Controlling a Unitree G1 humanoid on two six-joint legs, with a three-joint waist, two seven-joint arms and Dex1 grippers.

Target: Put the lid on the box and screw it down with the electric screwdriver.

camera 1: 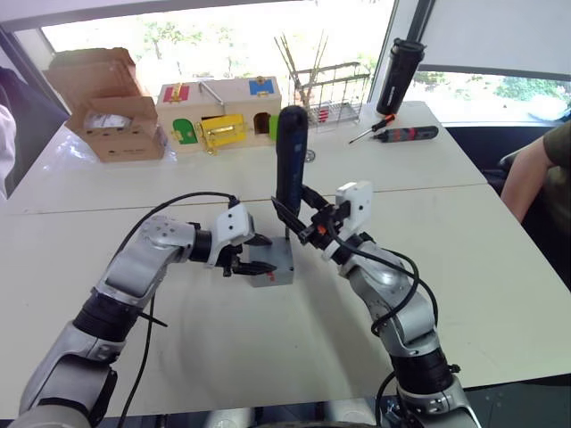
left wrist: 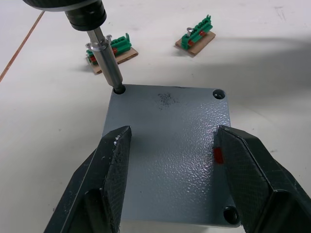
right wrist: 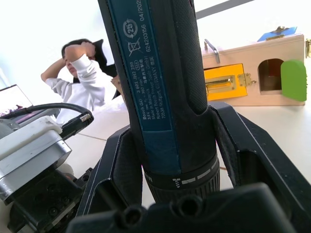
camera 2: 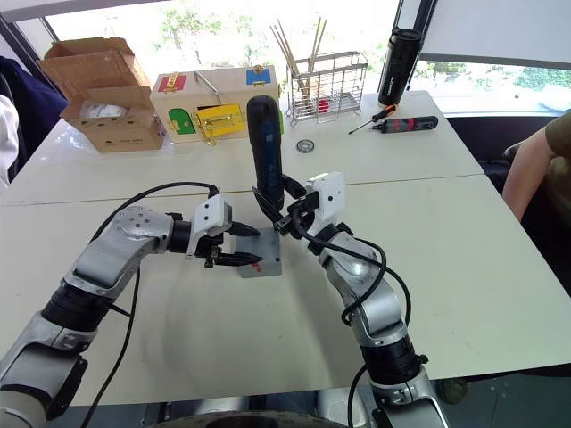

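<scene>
Right gripper (right wrist: 170, 194) jaws clamped round the electric screwdriver (camera 2: 265, 147), held upright, bit seated in a corner screw hole of the lid (left wrist: 167, 155), probably so the drive runs straight down. Left gripper (left wrist: 170, 160) jaws half open, over the top of the lid, likely bracing it against twist. Lid sitting flush on the box, mid-desk (camera 2: 464, 267). Out at twelve o'clock: wooden latch box (camera 2: 210, 107), wire basket (camera 2: 328, 89). At eleven, cardboard carton (camera 2: 98, 94); at one, slimmer black-and-red tool (camera 2: 401, 125). Two green terminal blocks (left wrist: 197, 39) near the box.
</scene>
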